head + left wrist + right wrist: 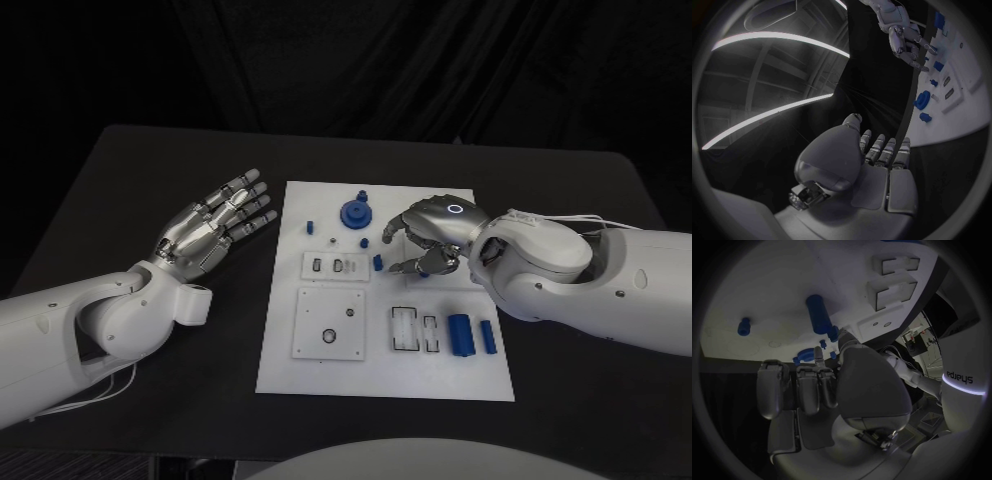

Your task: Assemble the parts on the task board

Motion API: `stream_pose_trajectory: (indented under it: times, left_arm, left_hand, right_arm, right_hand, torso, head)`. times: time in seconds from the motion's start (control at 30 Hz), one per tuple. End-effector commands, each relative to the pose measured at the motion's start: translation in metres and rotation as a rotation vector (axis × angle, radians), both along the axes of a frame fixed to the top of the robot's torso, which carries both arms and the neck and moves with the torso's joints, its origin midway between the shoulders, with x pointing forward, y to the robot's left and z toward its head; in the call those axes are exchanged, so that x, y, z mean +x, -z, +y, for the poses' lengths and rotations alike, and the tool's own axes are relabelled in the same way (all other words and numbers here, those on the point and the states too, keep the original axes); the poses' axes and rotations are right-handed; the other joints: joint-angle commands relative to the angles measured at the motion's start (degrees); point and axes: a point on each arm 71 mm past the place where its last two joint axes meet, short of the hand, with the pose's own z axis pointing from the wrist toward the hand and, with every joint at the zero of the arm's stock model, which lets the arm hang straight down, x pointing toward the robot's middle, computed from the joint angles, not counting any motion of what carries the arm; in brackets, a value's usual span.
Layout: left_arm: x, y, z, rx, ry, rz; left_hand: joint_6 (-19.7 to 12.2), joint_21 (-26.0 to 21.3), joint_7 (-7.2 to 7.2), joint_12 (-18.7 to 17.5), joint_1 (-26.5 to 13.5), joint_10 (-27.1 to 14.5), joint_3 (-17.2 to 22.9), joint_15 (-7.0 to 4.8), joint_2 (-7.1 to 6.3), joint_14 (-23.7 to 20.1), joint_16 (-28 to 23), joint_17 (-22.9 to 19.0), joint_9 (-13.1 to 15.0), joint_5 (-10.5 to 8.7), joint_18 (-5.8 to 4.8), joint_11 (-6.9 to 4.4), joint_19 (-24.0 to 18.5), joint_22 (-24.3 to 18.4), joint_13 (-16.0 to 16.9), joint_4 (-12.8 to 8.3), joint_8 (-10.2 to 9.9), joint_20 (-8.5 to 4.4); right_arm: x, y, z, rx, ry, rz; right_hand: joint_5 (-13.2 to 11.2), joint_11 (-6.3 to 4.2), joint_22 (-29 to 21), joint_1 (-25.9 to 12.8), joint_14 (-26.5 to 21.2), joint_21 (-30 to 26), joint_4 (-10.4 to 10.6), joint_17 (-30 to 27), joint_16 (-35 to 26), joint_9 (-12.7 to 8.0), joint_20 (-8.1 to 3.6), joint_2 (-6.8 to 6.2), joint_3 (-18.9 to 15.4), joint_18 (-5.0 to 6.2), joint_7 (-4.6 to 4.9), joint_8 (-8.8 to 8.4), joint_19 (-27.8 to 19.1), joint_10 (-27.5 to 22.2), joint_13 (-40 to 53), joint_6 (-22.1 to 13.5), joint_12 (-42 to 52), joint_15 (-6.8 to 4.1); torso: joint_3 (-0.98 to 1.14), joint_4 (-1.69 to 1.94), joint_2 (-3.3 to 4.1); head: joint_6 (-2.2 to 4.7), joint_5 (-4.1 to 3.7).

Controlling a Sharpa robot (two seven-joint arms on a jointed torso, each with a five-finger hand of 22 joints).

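A black desk (144, 180) stands before a dark curtain (346, 60), and the white task board (325, 375) lies flat in its middle.

On the far half of the board a round blue gear-like part (355, 213) lies flat, with a small blue peg (307, 226) to its left and another small blue piece (365, 241) just in front of it. Below these sits a small raised white block (335, 266) with slots, and nearer the robot a larger square white plate (330, 323) with an oval hole. To the right of that plate is a white frame with two slots (413, 329), then a blue cylinder (460, 334) lying flat, and a narrower blue bar (489, 337) just beside it.

The left robot hand (216, 222) hovers off the board's left edge over the bare desk, palm turned sideways, fingers stretched out and apart, holding nothing.

The right robot hand (430, 232) hangs over the board's far right part, its fingers curled downward. A small blue part (378, 262) lies on the board below its fingertips; the fingers do not hold it. The right wrist view shows the fingers (807, 387) bent over the board, with a long blue part (819, 314) beyond them.
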Motion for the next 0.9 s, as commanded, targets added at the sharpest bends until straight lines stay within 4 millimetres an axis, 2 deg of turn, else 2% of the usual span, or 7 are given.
stream_pose_trajectory:
  times: [0.03,0.13,0.4,0.9]
  left_arm:
    - [-0.001,-0.001,-0.002,-0.013,0.011,-0.007]
    - [-0.001,-0.001,-0.002,-0.012,0.010,-0.007]
    - [0.000,0.000,-0.002,-0.011,0.011,-0.005]
    - [0.001,0.000,-0.002,-0.009,0.015,-0.002]
  left_hand:
    - [0.0,0.0,0.38,0.1,-0.6,-0.1,0.3,0.45,0.04,0.0,0.3,0.0,0.0,0.32,-0.94,0.29,0.1,0.0,0.0,-0.1,0.2,-0.01]
    - [0.0,0.0,0.38,0.1,-0.6,-0.1,0.3,0.45,0.04,0.0,0.3,0.0,0.0,0.32,-0.94,0.29,0.1,0.0,0.0,-0.1,0.2,-0.01]
    - [0.0,0.1,0.41,0.2,-0.7,0.0,0.4,0.45,0.02,0.0,0.3,0.1,0.1,0.33,-0.97,0.31,0.2,0.1,0.0,-0.2,0.2,-0.01]
    - [0.0,0.0,0.43,0.2,-0.7,0.0,0.5,0.45,0.04,0.0,0.3,0.1,0.1,0.34,-0.98,0.34,0.1,0.0,0.1,-0.2,0.2,-0.01]
  right_arm:
    - [0.001,0.005,-0.001,-0.036,0.011,0.021]
    - [0.003,0.007,-0.001,-0.036,0.012,0.020]
    - [0.008,0.010,0.005,-0.006,0.005,-0.003]
    - [0.008,0.019,0.016,-0.010,-0.023,0.016]
  right_hand:
    - [0.0,0.69,12.3,-0.3,6.1,-0.2,0.1,15.1,0.2,-0.2,0.55,-0.18,-0.1,-0.20,0.42,-0.38,1.5,6.0,15.1,0.1,0.2,0.54]
    - [0.2,1.03,12.3,-0.1,6.1,-0.4,0.0,15.1,0.2,-0.6,0.82,-0.03,0.0,-0.16,0.65,-0.79,1.4,6.0,15.1,0.2,0.2,0.86]
    - [5.0,1.53,12.2,0.7,6.1,-0.7,-0.3,15.1,0.2,-1.9,1.53,0.60,0.5,-0.07,0.94,-1.86,1.2,6.0,15.1,1.9,0.2,1.40]
    - [6.4,1.50,12.1,0.7,6.1,-0.9,-0.3,15.1,0.2,-2.3,1.62,1.01,0.7,0.00,0.89,-2.05,1.1,6.0,15.1,2.8,0.2,1.42]
  torso:
    - [0.03,0.14,0.10]
    - [0.04,0.03,0.12]
    - [-0.02,-0.10,0.05]
    - [0.02,-0.01,0.01]
  head:
    - [0.06,-0.20]
    - [0.16,-0.04]
    - [0.19,0.14]
    - [-0.10,-0.02]
